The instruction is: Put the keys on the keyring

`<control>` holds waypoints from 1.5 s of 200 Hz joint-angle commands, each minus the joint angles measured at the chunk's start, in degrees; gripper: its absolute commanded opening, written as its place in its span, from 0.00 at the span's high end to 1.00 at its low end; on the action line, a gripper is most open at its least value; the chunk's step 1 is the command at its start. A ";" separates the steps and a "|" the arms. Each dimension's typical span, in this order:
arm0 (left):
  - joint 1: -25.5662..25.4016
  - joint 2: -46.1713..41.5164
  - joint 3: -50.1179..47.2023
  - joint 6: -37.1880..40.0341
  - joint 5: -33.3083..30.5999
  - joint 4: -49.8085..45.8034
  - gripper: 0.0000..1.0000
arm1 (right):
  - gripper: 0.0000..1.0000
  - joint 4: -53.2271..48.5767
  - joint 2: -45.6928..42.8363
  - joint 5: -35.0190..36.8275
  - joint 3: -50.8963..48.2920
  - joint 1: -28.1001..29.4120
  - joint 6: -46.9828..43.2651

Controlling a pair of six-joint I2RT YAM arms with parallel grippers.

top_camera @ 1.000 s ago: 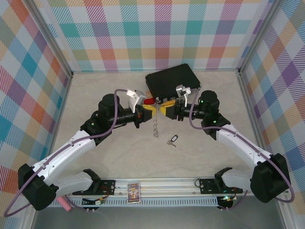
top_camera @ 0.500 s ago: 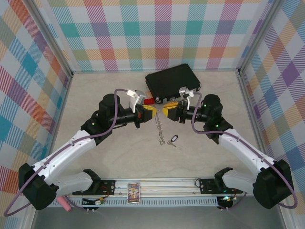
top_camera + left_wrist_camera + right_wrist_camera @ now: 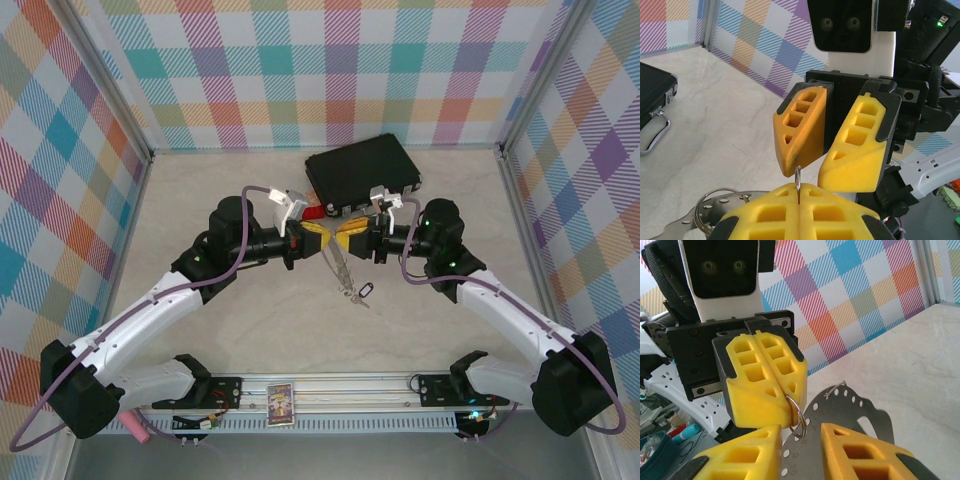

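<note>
Yellow jaws on the left gripper are pressing fully together, pinching a small wire loop at their tips. In the left wrist view the loop is poking up as a thin sliver out of the seam between them. The keyring, a thin grey metal piece with small dots around its rim, is hanging from that loop and sloping down below the two grippers. From above it is showing edge-on as a thin line running from where the grippers meet toward the near right. Its lower end is reaching close beside the key with the black oval head, which is lying on the table; whether the two are touching I cannot tell.

The right gripper is facing the left one nose to nose, above the middle of the table. Its jaws are standing apart, released and gripping nothing. In the right wrist view the keyring's grey face is showing through the gap between them, and the wire loop is sitting just beyond the tip of the jaw on the left of that view.

Behind the grippers a black case is lying flat on the table, with a small red tag just beside its near left corner.
</note>
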 commanded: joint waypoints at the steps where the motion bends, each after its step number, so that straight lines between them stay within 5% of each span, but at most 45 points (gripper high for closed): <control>1: 0.45 -0.09 1.16 -0.41 2.20 3.09 1.00 | 0.75 1.71 0.40 -1.93 2.21 0.43 -1.02; 181: 0.54 -0.33 1.34 -0.76 2.75 3.20 1.00 | 1.00 -0.21 1.75 -2.02 3.06 1.47 -1.38; 194: 0.70 -0.84 1.17 -1.56 1.56 3.52 0.78 | 1.00 0.15 1.20 -1.06 2.77 1.52 -1.06; 210: 1.94 -2.29 0.12 -4.24 0.14 5.73 0.65 | 1.00 0.50 0.42 0.48 2.23 1.47 -0.93; 300: 4.58 -3.95 -8.50 -16.17 3.56 24.55 0.70 | 1.00 9.49 -1.30 5.13 -0.52 1.36 5.64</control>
